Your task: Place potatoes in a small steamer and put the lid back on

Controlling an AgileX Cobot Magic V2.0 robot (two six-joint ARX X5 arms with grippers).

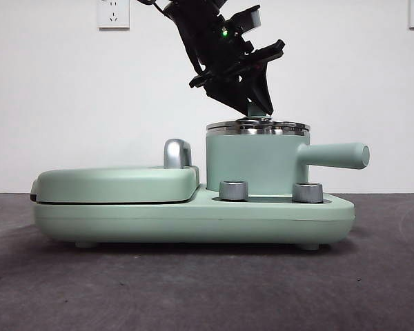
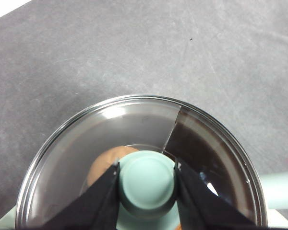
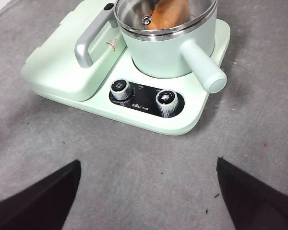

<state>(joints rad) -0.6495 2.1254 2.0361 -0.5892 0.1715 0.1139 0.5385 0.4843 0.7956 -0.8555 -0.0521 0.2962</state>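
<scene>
- Front view: the left gripper comes down from above onto the round glass lid with a steel rim and a mint-green knob, which sits level on the small mint-green cylindrical steamer pot. The pot's straight handle points right. The pot stands on the right part of a mint-green cooker base, with a flat green lidded griddle to its left and two steel dials on the near side.
- Left wrist view: the two black jaws are closed against the sides of the knob. Through the glass the orange-brown lumpy potato shows inside the pot.
- Right wrist view: the right gripper hovers near the front of the cooker, well apart from it, with its jaws spread wide and holding nothing. The potato lies in the pot.
- Judgement: the lid looks seated, so the good move is to part the jaws fully, then lift straight up, so the knob is not dragged sideways.
- The tabletop is dark grey and matte. Behind it is a white wall with sockets.
</scene>
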